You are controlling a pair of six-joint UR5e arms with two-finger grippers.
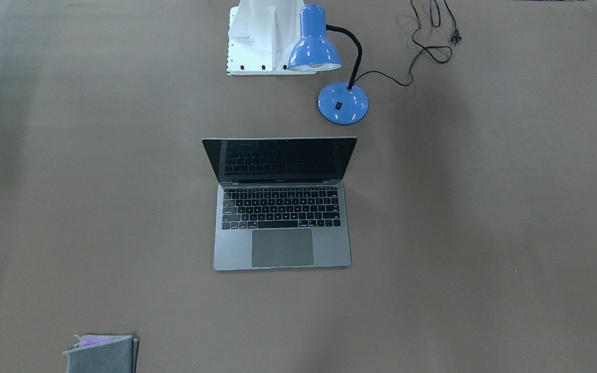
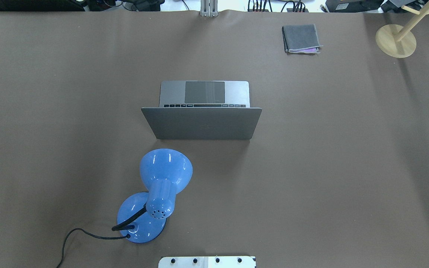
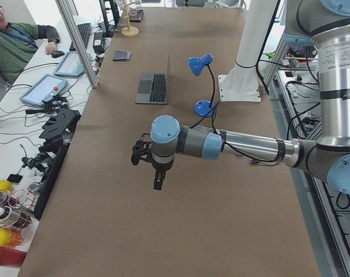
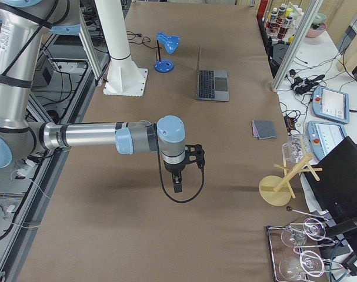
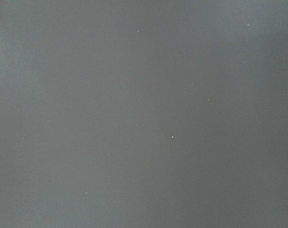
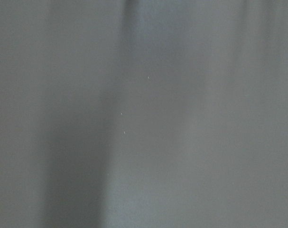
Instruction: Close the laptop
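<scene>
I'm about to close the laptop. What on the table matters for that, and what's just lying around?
Belongs to the job:
laptop, open, lid standing up

Just lying about:
blue desk lamp, its plug lying loose on the table
folded grey cloth
wooden rack

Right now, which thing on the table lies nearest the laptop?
The blue lamp, just behind the lid of the laptop; the folded grey cloth and wooden stand sit farther away.

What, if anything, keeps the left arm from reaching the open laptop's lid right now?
Probably nothing, so yes. The left arm hangs over the table off to the side of the laptop, and nothing stands between them. Only the blue lamp, close behind the lid, would need avoiding.
</scene>
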